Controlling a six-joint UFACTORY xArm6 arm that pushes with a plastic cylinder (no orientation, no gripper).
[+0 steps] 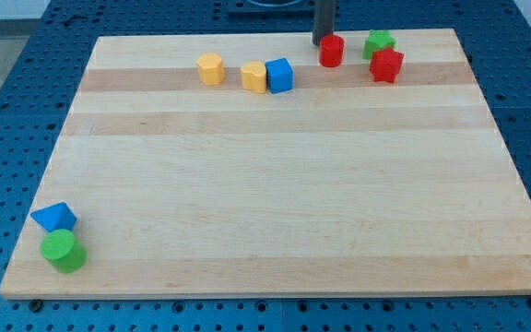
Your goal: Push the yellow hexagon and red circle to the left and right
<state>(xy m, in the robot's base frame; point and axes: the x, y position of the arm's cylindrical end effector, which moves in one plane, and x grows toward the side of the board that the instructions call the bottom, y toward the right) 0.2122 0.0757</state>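
Note:
The yellow hexagon (210,68) sits near the view's top, left of centre. The red circle (331,51) stands near the board's top edge, right of centre. My tip (322,42) is at the red circle's upper left, touching or almost touching it. The dark rod rises out of the view's top. A second yellow block (253,77), its shape unclear, touches a blue cube (280,75) between the hexagon and the red circle.
A green star (379,42) and a red star (386,65) lie just right of the red circle. A blue triangle (54,218) and a green circle (64,251) sit at the bottom left corner of the wooden board (275,212).

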